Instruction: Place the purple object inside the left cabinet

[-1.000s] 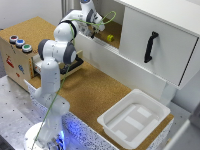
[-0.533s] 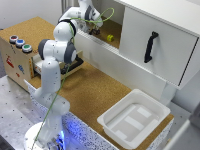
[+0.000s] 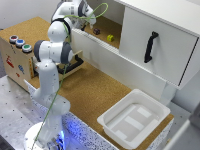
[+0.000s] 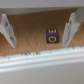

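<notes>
The block [image 4: 52, 36] lay on the cork floor of the left cabinet [image 3: 111, 24], free of the claw [image 4: 38, 31]. In the wrist view the claw's two fingers [image 4: 6, 30] stood wide apart with the block resting between them, nearer one finger than the other and touching neither as far as could be made out. The face turned to the camera bore pale marks, too blurred to read.

In the exterior view the arm [image 3: 59, 31] reached over the cabinet's low front wall, the claw [image 3: 88, 21] hanging just above the floor at the end of the compartment toward that view's left. The block [image 3: 96, 31] sat just beside it, and the small yellow piece [image 3: 110, 37] lay near, a little further toward that view's right. Compared with the views a second and half a second before, the arm had shifted and risen somewhat; the pictures were too small to show when the fingers parted.

With the claw open and the block on the cabinet floor, the placing itself looked done. What remained, by my judgement, was only to lift the claw clear without knocking the block, which sat close to one finger. A straight rise should leave it where it was; a sideways drift could nudge it along the cork or toward the yellow piece.
</notes>
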`<state>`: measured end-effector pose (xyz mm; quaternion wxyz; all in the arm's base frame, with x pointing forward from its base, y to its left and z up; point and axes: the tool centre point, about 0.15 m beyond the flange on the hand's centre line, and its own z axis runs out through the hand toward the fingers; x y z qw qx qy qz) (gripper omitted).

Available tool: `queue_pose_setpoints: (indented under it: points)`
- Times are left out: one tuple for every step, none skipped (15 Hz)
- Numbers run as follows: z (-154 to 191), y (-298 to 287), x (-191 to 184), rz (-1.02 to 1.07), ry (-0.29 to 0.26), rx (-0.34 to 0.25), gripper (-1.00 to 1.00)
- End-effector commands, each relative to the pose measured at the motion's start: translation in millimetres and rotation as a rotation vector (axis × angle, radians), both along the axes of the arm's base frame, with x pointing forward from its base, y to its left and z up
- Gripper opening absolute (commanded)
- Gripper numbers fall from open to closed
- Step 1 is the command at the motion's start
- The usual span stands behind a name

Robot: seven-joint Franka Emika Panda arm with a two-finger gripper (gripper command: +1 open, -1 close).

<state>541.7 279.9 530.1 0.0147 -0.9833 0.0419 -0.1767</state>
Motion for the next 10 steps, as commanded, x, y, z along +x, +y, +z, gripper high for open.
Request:
queue_pose_setpoints:
  points:
    - [-15,12,-91,0.045,0.018,-0.009,1.0]
    - [-17,16,-101,0.076,0.024,-0.021,1.0]
    - [-22,23,-113,0.132,0.044,0.003,1.0]
    - [-26,32,-123,0.194,0.056,0.016,1.0]
    - [-27,40,-133,0.242,0.049,0.021,1.0]
    - [-29,48,-143,0.295,0.061,0.045,1.0]
    - [-30,60,-157,0.362,0.056,0.05,1.0]
    - [-29,72,-170,0.433,0.055,0.084,1.0]
    - [-28,82,-181,0.495,0.057,0.107,1.0]
    - [-26,94,-195,0.572,0.068,0.108,1.0]
